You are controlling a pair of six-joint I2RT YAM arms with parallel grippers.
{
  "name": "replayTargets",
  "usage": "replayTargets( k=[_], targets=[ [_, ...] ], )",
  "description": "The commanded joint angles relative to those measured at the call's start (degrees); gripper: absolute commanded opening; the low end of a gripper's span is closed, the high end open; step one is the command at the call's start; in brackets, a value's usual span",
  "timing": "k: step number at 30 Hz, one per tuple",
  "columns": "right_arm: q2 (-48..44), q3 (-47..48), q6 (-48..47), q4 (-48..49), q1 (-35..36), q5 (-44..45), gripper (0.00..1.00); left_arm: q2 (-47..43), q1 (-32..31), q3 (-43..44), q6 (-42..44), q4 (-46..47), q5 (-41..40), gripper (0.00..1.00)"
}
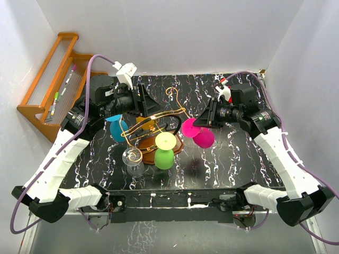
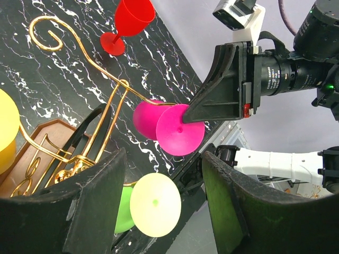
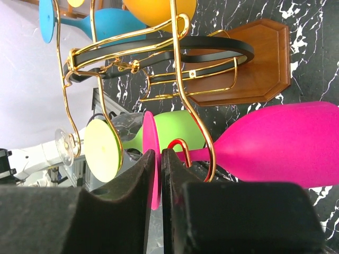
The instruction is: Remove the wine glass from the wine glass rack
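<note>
We saw an orange-brown wooden shelf rack at the far left holding markers, and a red goblet standing on the black marbled mat.

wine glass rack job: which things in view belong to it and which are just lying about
Job: wine glass rack, pink wine glass, right tool gripping its foot.
Lying about: wooden shelf, pens, red glass.

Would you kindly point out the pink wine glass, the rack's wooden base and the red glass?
pink wine glass (image 3: 286,143): right wrist view, on its bowl.
rack's wooden base (image 3: 265,58): right wrist view, on its flat top.
red glass (image 2: 135,15): left wrist view, on its bowl.
</note>
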Motion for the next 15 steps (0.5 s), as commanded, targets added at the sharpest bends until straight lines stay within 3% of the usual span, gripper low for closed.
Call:
replayTargets(
  k=[1, 15],
  targets=[
    [-1.63, -0.07, 1.91, 3.09, 0.39, 2.38, 0.12, -1.86, -0.08, 1.08, 0.81, -0.57, -0.05, 0.57],
    [-6.42, -2.78, 6.17, 6.15, 0.37, 5.77, 0.08, -1.32, -0.09, 3.26, 0.88, -1.79, -0.92, 0.57]
  ],
)
